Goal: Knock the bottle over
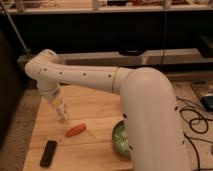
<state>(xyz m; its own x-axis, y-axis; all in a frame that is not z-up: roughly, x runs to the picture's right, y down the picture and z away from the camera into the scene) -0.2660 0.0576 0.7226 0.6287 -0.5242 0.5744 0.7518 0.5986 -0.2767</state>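
Note:
My gripper (60,107) hangs down from the wrist over the left part of the wooden table (95,105). A pale, clear, slender shape (63,116) at the gripper's tip looks like the bottle, roughly upright with a slight lean. It merges with the gripper, so I cannot tell whether they touch or where one ends. An orange carrot (75,130) lies on the table just right of and in front of it.
A black flat device (48,153) lies near the table's front left corner. A green bowl (120,140) sits at the front right, partly behind my white arm (150,115). A dark shelf unit stands behind the table. Cables lie on the floor at the right.

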